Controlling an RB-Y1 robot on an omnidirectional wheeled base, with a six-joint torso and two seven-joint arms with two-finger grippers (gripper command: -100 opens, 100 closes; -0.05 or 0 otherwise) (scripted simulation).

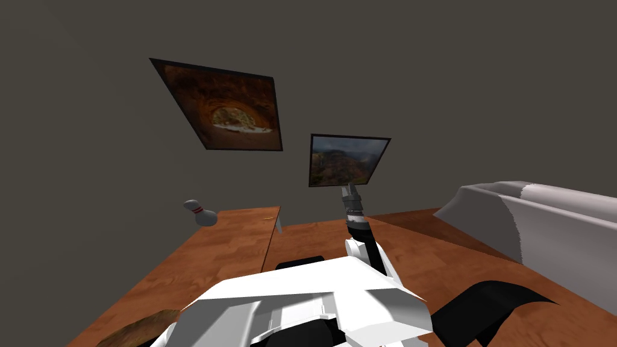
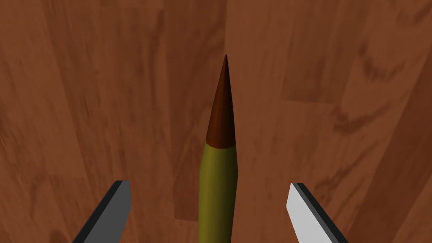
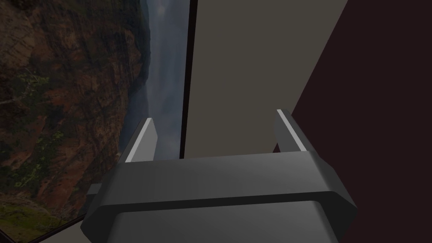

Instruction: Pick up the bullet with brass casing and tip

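Left gripper (image 2: 209,184): fingers spread, clear of bullet (image 2: 217,185). Bullet sits between them on brown wooden surface (image 2: 84,84), olive casing nearest gripper, red-brown tip toward gripper's 12 o'clock.
Head view: right gripper (image 1: 349,193) raised at 12 o'clock; bowling pin (image 1: 200,212) at 10 o'clock.
Right wrist view: fingers apart, gripping nothing.

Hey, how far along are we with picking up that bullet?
Done: the left gripper is lined up, with the bullet between its open jaws over a wooden surface, tip pointing away. In hand: the approach; neither jaw touches it. Left: close on the bullet and lift it. The right gripper is raised toward the wall, jaws open, holding nothing.
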